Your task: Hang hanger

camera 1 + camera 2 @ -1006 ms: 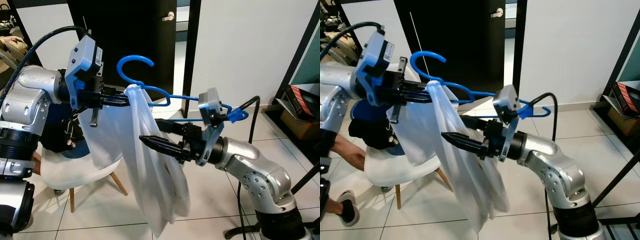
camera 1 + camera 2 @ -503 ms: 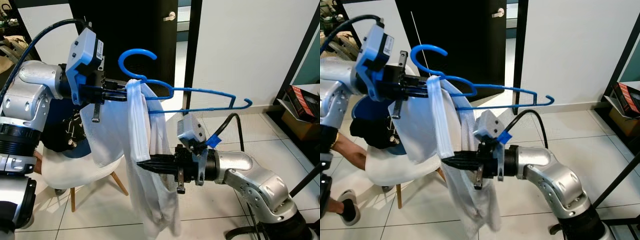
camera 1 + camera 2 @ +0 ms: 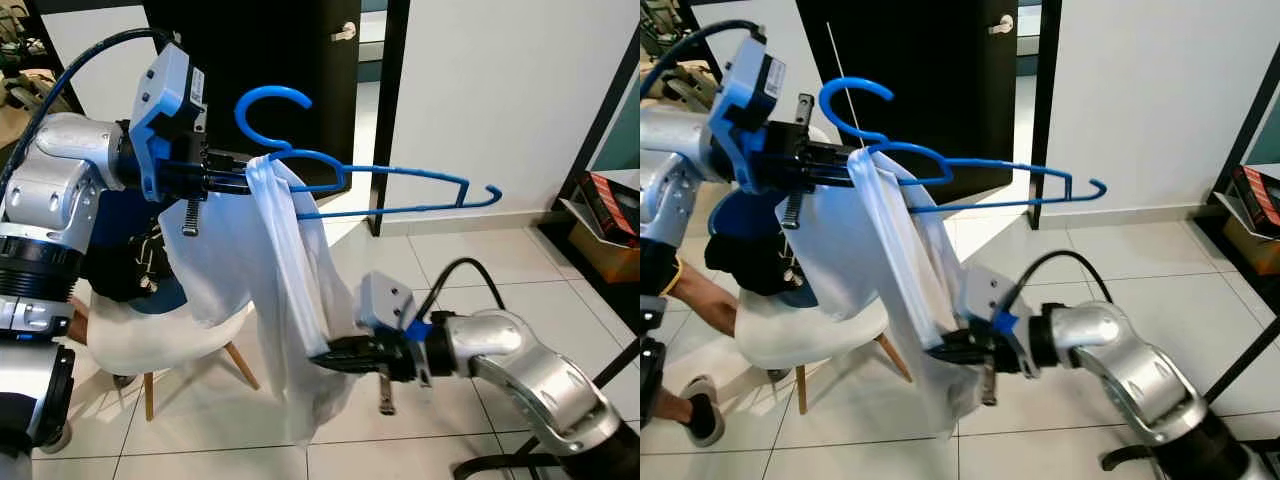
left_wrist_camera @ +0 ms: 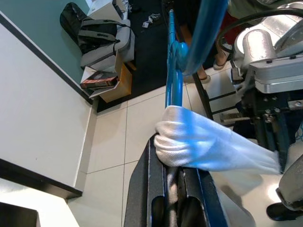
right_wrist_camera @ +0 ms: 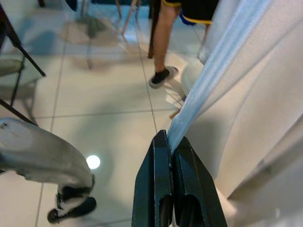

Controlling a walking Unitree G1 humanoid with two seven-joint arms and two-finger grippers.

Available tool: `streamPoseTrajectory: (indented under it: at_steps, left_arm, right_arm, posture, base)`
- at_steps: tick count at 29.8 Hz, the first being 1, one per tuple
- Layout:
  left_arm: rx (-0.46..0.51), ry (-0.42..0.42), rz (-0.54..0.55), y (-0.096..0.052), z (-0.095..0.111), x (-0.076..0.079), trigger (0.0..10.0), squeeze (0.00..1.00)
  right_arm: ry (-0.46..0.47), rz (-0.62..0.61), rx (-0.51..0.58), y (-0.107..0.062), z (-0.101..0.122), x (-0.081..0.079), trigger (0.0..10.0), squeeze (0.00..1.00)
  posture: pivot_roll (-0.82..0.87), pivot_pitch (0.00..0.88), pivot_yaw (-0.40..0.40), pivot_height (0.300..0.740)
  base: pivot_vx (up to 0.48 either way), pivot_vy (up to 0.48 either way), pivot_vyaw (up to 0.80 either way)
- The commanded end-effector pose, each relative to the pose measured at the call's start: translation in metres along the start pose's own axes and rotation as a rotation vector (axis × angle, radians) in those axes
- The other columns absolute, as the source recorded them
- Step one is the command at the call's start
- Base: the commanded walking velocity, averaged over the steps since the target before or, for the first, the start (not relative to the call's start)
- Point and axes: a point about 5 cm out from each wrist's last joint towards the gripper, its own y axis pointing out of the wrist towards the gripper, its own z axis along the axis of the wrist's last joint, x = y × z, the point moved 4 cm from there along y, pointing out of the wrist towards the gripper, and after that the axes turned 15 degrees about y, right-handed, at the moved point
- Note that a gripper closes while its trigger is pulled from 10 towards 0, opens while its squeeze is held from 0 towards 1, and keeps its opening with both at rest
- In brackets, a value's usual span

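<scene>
A blue plastic hanger is held level at chest height, with a white garment draped over its left shoulder. My left gripper is shut on the hanger's neck just below the hook, pinching the bunched cloth there too. Lower down, my right gripper is shut on a strap of the white garment, and the strap runs taut from the hanger down to its fingertips. The hanger's right end sticks out free.
A white chair with dark clothes on it stands behind the garment at the left. A person's leg shows beside it. A black door is behind, and a black rack with a box is at the right.
My right gripper has dropped from beside the hanger's bar to a little below it, pulling the garment's strap down taut. The left gripper and hanger have stayed about where they were.
</scene>
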Motion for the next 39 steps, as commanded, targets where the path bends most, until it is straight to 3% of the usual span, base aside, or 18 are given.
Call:
streamPoseTrajectory:
  at_steps: [1,9,10,13,14,16,17,19,20,25,26,27,34,35,37,38,39]
  left_arm:
    - [0.003,0.086,0.071,-0.016,0.019,-0.02,10.0,0.0]
    - [0.014,0.091,0.068,-0.016,0.023,-0.022,10.0,0.0]
    - [0.019,0.092,0.066,-0.016,0.024,-0.022,10.0,0.0]
    - [0.022,0.092,0.064,-0.015,0.025,-0.022,10.0,0.0]
    - [0.026,0.092,0.06,-0.015,0.025,-0.022,10.0,0.0]
    - [0.032,0.092,0.053,-0.014,0.027,-0.021,10.0,0.0]
    - [0.037,0.091,0.048,-0.014,0.027,-0.021,10.0,0.0]
    - [0.042,0.09,0.041,-0.013,0.029,-0.02,10.0,0.0]
    - [0.046,0.088,0.031,-0.013,0.03,-0.019,10.0,0.0]
    - [0.055,0.086,0.015,-0.013,0.032,-0.017,10.0,0.0]
    - [0.066,0.088,0.007,-0.01,0.034,-0.015,10.0,0.0]
    - [0.071,0.089,0.006,-0.01,0.035,-0.015,10.0,0.0]
    - [0.085,0.094,0.009,-0.01,0.039,-0.016,10.0,0.0]
    - [0.088,0.097,0.01,-0.01,0.04,-0.017,10.0,0.0]
    - [0.089,0.099,0.01,-0.01,0.041,-0.017,10.0,0.0]
    - [0.094,0.104,0.01,-0.01,0.044,-0.018,10.0,0.0]
    - [0.094,0.104,0.01,-0.01,0.044,-0.018,10.0,0.0]
  right_arm:
    - [0.048,0.019,-0.124,0.003,-0.029,-0.002,3.6,0.0]
    - [0.014,-0.028,-0.166,-0.002,-0.037,0.007,3.8,0.0]
    - [0.008,-0.045,-0.159,-0.002,-0.036,0.01,3.2,0.0]
    - [0.004,-0.055,-0.154,-0.001,-0.035,0.012,2.6,0.0]
    - [-0.006,-0.069,-0.141,0.0,-0.033,0.015,0.0,0.0]
    - [-0.016,-0.09,-0.129,0.001,-0.031,0.019,0.2,0.0]
    - [-0.023,-0.105,-0.122,0.001,-0.03,0.022,6.9,0.0]
    - [-0.03,-0.119,-0.119,0.001,-0.029,0.025,6.9,0.0]
    - [-0.036,-0.129,-0.119,0.001,-0.029,0.027,9.9,0.0]
    - [-0.044,-0.159,-0.106,0.002,-0.027,0.032,10.0,0.0]
    - [-0.01,-0.185,-0.059,0.003,-0.02,0.038,10.0,0.31]
    - [0.006,-0.166,-0.051,0.004,-0.019,0.036,10.0,1.0]
    - [-0.034,-0.185,-0.096,0.007,-0.026,0.038,10.0,1.0]
    - [-0.033,-0.187,-0.121,0.007,-0.03,0.038,10.0,0.6]
    - [-0.032,-0.188,-0.136,0.006,-0.033,0.038,10.0,0.6]
    - [-0.028,-0.182,-0.135,0.006,-0.033,0.038,10.0,0.0]
    - [-0.028,-0.182,-0.135,0.006,-0.033,0.038,10.0,0.0]
  posture:
    - [-0.08,0.0,0.056,0.74]
    - [-0.08,0.0,0.06,0.74]
    - [-0.08,0.0,0.061,0.74]
    - [-0.08,0.0,0.061,0.74]
    - [-0.08,0.0,0.061,0.74]
    - [-0.07,0.0,0.06,0.74]
    - [-0.07,0.0,0.06,0.74]
    - [-0.07,0.0,0.06,0.74]
    - [-0.07,0.0,0.06,0.74]
    - [-0.07,0.0,0.059,0.74]
    - [-0.07,0.0,0.053,0.74]
    - [-0.07,0.0,0.053,0.74]
    - [-0.07,0.0,0.054,0.74]
    - [-0.07,0.0,0.055,0.74]
    - [-0.07,0.0,0.055,0.74]
    - [-0.07,0.0,0.053,0.74]
    - [-0.07,0.0,0.053,0.74]
  base:
    - [0.0,0.0,0.0]
    - [0.0,0.0,0.0]
    - [0.0,0.0,0.0]
    - [0.0,0.0,0.0]
    - [0.0,0.0,0.0]
    - [0.0,0.0,0.0]
    - [0.0,0.0,0.0]
    - [0.0,0.0,0.0]
    - [0.0,0.0,0.0]
    - [0.0,0.0,0.0]
    - [0.0,0.0,0.0]
    - [0.0,0.0,0.0]
    - [0.0,0.0,0.0]
    - [0.0,0.0,0.0]
    - [0.0,0.0,0.0]
    - [0.0,0.0,0.0]
    - [0.0,0.0,0.0]
